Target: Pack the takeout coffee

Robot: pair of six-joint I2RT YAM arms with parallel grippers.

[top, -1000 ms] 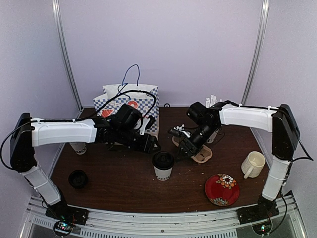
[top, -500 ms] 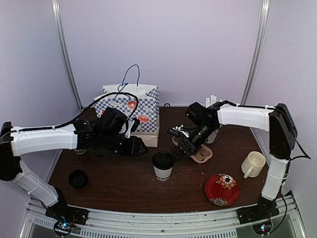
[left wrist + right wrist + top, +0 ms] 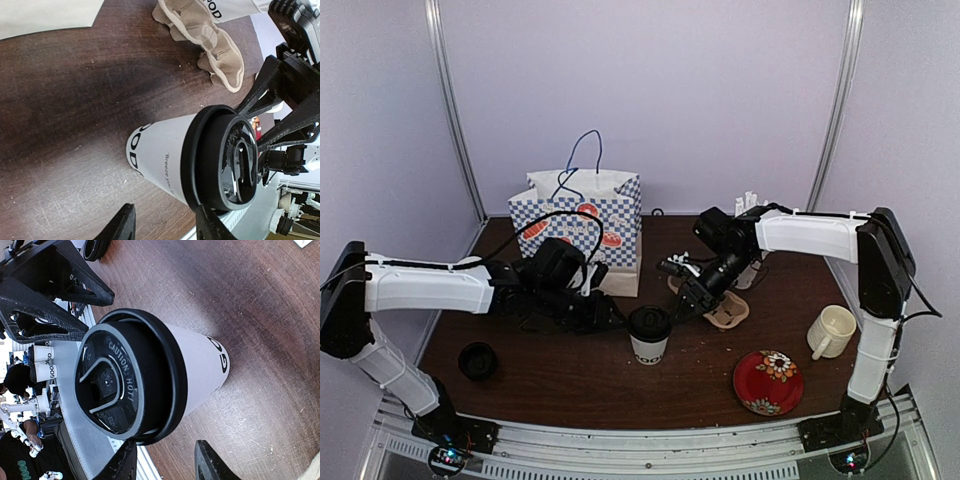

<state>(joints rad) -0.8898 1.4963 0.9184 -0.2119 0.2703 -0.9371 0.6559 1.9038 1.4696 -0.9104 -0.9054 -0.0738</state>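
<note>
A white takeout coffee cup [image 3: 649, 338] with black lettering and a black lid stands upright at the table's middle. It fills the left wrist view [image 3: 170, 155] and the right wrist view [image 3: 195, 365]. My left gripper [image 3: 610, 312] is open just left of the cup, and its fingertips [image 3: 127, 220] stop short of the cup, holding nothing. My right gripper [image 3: 682, 300] is open and empty just right of and behind the cup, and it shows in its own view [image 3: 165, 442]. A second lettered cup [image 3: 232, 7] lies by the cardboard carrier [image 3: 210, 40].
A blue-checked paper bag [image 3: 585, 220] stands at the back left. The cardboard carrier [image 3: 727, 312] lies under my right arm. A loose black lid [image 3: 477, 360] is front left. A cream mug [image 3: 832, 330] and a red plate [image 3: 768, 382] sit front right, with white stirrers [image 3: 748, 204] behind.
My left arm has swung away from the bag, dropped lower and come toward the front, close to the lidded cup. My right arm has hardly moved.
</note>
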